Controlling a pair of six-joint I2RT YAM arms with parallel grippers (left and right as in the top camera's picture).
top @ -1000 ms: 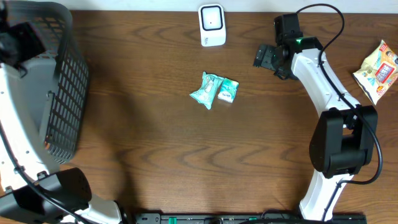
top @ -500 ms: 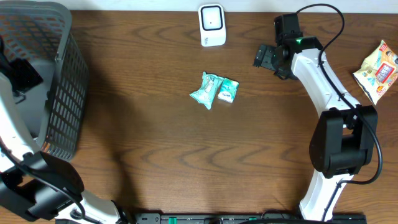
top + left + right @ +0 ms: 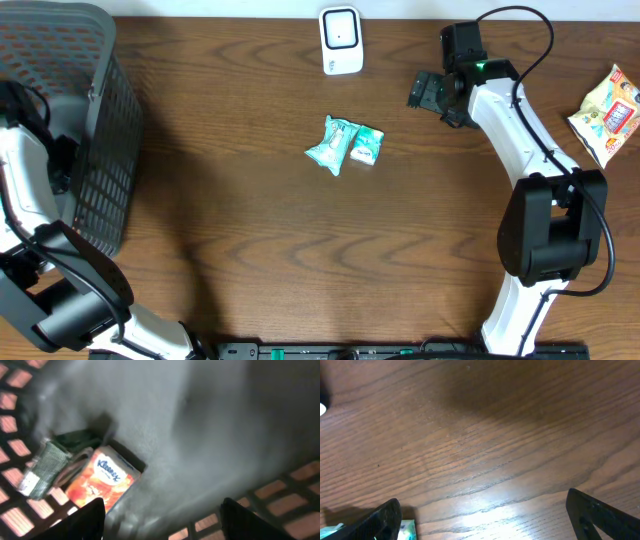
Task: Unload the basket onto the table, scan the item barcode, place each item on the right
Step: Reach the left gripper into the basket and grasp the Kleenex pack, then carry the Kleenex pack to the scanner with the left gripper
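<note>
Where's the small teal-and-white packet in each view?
Overhead: small packet mid-table, right of the larger teal packet.
Left wrist: not in it.
Right wrist: small packet at the bottom-left edge.
Shared landmark: the wooden table, in overhead and right wrist.

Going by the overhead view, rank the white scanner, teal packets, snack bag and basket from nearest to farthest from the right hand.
1. Too close to call: teal packets, table centre, and white scanner, back edge, measured from the right hand.
2. snack bag, right edge.
3. basket, far left.
</note>
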